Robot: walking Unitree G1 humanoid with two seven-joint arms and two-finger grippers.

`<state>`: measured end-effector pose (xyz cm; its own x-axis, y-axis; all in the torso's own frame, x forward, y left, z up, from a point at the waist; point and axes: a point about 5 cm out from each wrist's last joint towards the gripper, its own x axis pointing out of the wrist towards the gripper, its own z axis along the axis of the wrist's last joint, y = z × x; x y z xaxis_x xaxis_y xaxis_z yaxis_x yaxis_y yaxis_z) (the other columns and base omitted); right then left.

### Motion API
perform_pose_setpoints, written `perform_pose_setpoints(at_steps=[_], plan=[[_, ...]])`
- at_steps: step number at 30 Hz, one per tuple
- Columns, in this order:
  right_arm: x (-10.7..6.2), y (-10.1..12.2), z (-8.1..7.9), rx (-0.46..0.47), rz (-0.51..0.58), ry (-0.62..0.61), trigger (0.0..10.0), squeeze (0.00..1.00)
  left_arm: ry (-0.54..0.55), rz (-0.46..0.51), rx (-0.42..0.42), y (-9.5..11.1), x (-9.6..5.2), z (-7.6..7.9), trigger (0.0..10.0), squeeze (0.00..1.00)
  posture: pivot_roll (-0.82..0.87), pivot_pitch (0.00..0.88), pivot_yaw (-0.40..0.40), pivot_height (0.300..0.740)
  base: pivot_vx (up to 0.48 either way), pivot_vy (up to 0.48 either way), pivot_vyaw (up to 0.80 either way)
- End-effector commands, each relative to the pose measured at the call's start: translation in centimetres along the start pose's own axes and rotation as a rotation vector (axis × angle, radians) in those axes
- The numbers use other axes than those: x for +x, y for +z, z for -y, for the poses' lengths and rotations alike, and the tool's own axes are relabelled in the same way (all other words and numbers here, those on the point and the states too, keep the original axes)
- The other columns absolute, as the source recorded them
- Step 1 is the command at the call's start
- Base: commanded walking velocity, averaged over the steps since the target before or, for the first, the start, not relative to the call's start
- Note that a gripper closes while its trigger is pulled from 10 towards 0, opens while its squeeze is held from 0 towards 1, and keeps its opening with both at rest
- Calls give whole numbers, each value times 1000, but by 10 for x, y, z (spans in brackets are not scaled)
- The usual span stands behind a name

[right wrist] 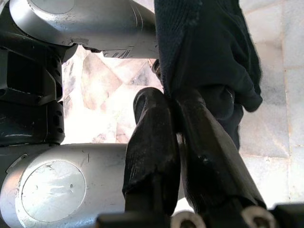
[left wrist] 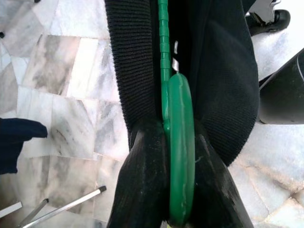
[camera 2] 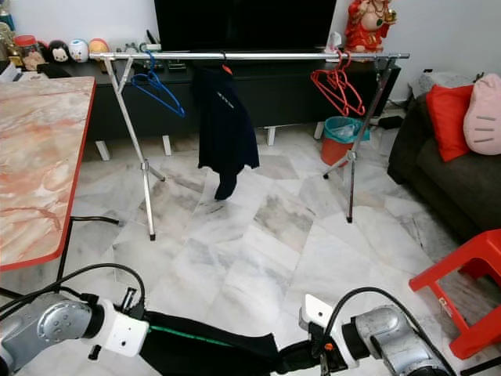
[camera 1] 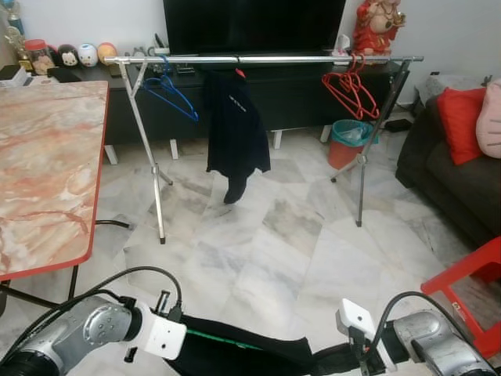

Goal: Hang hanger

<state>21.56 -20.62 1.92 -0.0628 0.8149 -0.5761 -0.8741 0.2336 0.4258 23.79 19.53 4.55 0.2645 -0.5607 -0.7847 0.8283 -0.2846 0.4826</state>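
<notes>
**Garment's loaded on the hanger, rail's across the room**

So the robot's got a green hanger with a black garment on it, carried low in front of its body, stretched between both arms. The left gripper is pinching the thick green end of the hanger between its two fingers, which makes sense: that's the rigid bit, so it controls where the whole thing points. The right gripper has its fingers pressed together on a fold of the dark fabric, I'd guess to keep the garment from sliding off or dragging on the floor.

The target looks like the metal clothes rail straight ahead in front of the TV unit. It already has a blue hanger on the left, a black top in the middle and a bunch of red hangers on the right. Open stretches of bar sit on either side of the black top, so there's room.

What I can't make out: the hanger's hook. The head views cut the garment off at the bottom edge, and only a thin green line shows against the black. I also can't tell what kind of garment it is.
</notes>
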Motion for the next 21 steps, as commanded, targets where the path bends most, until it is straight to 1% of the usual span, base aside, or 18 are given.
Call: perform_pose_setpoints(at_steps=[1, 4, 9, 11, 12, 13, 15, 17, 19, 21], plan=[[-7, -1, 2, -4, -20, -19, 0, 0, 40, 26, -14, -3, -10, -5, 10000, 0, 21, 0, -73, 740, 0, 0, 0], [-6, -3, 3, -5, -22, -29, 0, 0, 35, 86, 23, 2, -12, -6, 10000, 0, 20, 0, -73, 740, 0, 0, 0], [-6, -3, 3, -6, -22, -31, 0, 0, 36, 105, 42, 4, -13, -6, 10000, 0, 19, 0, -73, 740, 0, 0, 0], [-7, -2, 4, -7, -19, -41, 0, 0, 18, 116, 105, 5, -13, -4, 10000, 0, 19, 0, -76, 740, 0, 0, 0], [-7, -2, 4, -7, -19, -41, 0, 0, 18, 116, 105, 5, -13, -4, 10000, 0, 19, 0, -76, 740, 0, 0, 0], [-9, -2, 5, -7, -16, -51, 0, 0, -10, 104, 157, 4, -14, -1, 10000, 0, 19, 0, -77, 740, 0, 0, 0], [-9, -2, 6, -8, -16, -55, 0, 0, -18, 101, 168, 3, -14, 0, 10000, 0, 19, 0, -77, 740, 0, 0, 0], [-11, 1, 7, -11, -6, -67, 0, 0, -58, 78, 223, 0, -15, 3, 10000, 0, 20, 0, -78, 740, 0, 0, 0], [-12, 2, 8, -13, -3, -71, 0, 0, -73, 64, 236, -2, -16, 4, 10000, 0, 20, 0, -78, 740, 0, 0, 0], [-12, 2, 8, -13, -3, -72, 0, 0, -70, 60, 233, -2, -16, 4, 10000, 0, 18, 0, -77, 740, 0, 0, 0]])
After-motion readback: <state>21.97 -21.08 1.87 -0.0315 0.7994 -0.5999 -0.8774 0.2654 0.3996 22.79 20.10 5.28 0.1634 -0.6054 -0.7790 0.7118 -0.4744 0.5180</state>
